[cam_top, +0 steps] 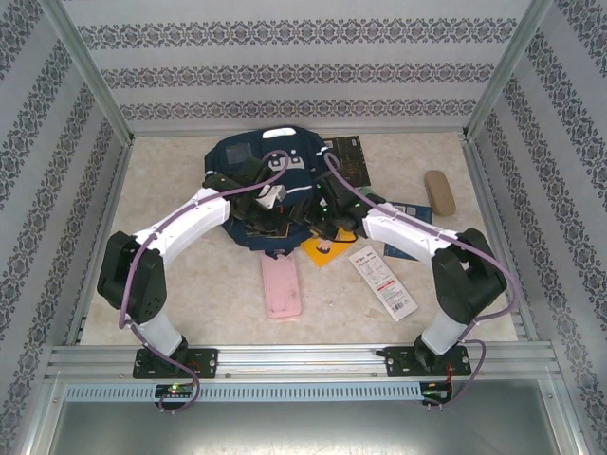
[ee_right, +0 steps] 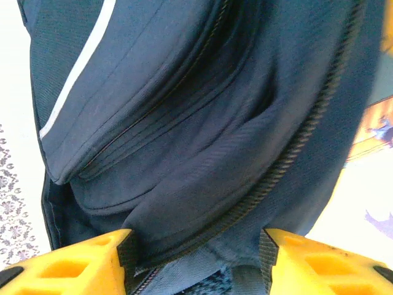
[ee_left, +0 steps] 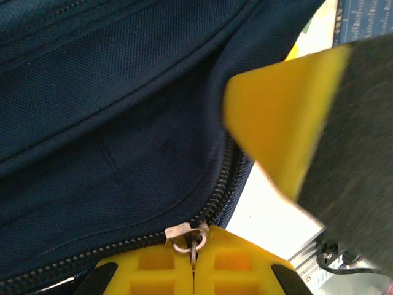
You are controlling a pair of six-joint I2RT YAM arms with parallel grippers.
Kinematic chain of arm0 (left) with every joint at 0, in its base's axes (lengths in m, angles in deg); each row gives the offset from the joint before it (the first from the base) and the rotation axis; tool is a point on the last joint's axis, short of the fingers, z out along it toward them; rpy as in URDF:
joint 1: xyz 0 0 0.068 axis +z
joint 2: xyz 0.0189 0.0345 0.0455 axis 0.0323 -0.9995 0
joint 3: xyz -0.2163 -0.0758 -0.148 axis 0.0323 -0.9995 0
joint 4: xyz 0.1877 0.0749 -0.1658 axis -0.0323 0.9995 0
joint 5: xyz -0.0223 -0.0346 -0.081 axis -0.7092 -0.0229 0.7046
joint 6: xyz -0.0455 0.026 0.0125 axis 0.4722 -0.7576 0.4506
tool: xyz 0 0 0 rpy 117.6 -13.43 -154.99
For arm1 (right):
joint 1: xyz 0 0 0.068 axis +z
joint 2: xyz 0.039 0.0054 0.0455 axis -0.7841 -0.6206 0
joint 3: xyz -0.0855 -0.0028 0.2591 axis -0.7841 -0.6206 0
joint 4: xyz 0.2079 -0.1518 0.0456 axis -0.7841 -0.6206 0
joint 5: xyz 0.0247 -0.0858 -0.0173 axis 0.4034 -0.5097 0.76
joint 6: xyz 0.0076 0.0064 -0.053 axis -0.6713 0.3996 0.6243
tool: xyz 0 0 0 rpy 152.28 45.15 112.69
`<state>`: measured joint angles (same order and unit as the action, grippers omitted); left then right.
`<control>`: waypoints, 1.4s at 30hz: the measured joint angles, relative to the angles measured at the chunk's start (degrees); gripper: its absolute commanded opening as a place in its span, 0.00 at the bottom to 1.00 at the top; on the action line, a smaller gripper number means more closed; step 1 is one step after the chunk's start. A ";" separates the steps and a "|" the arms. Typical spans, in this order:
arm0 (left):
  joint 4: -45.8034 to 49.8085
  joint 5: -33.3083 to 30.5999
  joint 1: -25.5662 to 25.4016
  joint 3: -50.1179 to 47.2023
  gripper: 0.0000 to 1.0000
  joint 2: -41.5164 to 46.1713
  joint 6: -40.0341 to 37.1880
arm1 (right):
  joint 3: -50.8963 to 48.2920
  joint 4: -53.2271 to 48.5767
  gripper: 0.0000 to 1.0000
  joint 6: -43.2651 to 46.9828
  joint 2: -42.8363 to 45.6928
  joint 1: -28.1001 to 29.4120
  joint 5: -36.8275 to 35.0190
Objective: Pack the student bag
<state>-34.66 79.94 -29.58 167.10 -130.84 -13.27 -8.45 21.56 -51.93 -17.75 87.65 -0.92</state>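
Observation:
The student bag lies at the back middle of the table, navy blue with a thin white stripe. My left gripper is at its near edge, shut on the metal zipper pull at the end of the black zipper. In the top view, the left gripper and right gripper are close together over the bag's near side. My right gripper is open, its jaws straddling a fold of navy fabric and a run of zipper teeth. One of its yellow fingers shows blurred beside the left gripper.
A pink pencil case lies in front of the bag, with a yellow item and a white red-marked packet to its right. A dark green book, a blue book and a tan case sit at the right.

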 measured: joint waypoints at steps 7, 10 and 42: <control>2.05 -1.29 0.02 0.87 0.00 -1.01 -2.49 | 0.02 4.98 0.58 -5.55 -3.17 1.27 0.46; 2.54 -1.81 0.04 0.92 0.00 -1.03 -3.13 | 0.37 5.68 0.43 -6.54 -4.07 1.51 0.87; 17.75 -17.68 7.93 11.56 0.00 -8.68 -13.35 | -1.64 8.68 0.00 -0.20 0.50 -3.91 4.90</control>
<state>-16.91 62.26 -21.64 178.66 -139.51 -26.63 -10.09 30.23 -52.13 -17.25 83.74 3.98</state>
